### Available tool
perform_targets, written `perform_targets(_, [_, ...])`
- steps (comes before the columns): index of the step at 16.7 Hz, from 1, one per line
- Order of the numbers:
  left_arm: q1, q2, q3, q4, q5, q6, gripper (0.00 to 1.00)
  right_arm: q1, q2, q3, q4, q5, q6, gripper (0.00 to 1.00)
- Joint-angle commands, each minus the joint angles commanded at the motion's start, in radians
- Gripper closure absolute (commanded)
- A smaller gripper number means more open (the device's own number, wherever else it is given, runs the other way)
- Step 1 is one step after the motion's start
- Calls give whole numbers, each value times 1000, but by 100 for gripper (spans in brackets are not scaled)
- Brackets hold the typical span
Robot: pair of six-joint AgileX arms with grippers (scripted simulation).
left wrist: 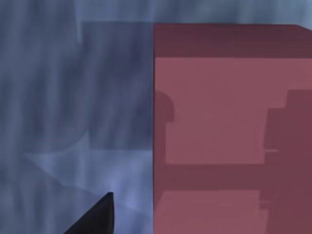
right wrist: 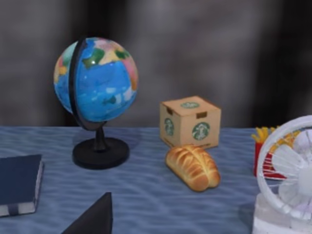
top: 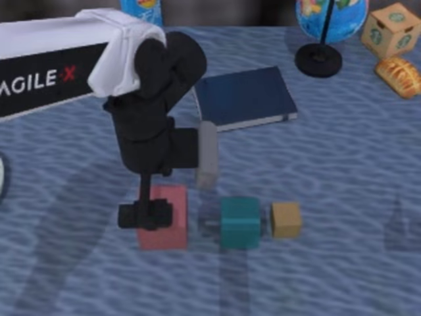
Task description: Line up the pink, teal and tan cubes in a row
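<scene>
Three cubes are counted, with one of everything else.

One pink cube, one teal cube and one tan cube are tallied on the table, three cubes in all. One dark blue book is counted, and one globe on its black stand. One tan box with green round logos is noted, and one bread loaf beside it. One white fan is picked up in the right wrist view, and one red carton of fries behind it. One arm is seen from above, carrying one gripper.
</scene>
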Motion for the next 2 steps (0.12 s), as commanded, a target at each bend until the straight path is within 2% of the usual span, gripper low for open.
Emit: perform_targets(2, [3,-15,18,-24,0,-2,0,0,0,0,0,0,0,0])
